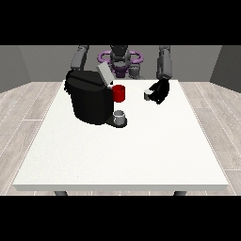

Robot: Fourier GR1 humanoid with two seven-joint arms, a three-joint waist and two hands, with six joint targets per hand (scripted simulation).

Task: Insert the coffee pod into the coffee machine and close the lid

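A small pale grey coffee pod [148, 94] is being held above the large white table [122, 155] by the black hand at the view's right [159, 91], whose fingers are curled round it. The pod is being kept well apart from the bulky black coffee machine [89, 101], whose grey lid [104, 74] is being left tilted up. A red cup [119, 93] and a small grey cup [120, 116] are seen beside the machine. The hand at the view's left is being hidden behind the machine.
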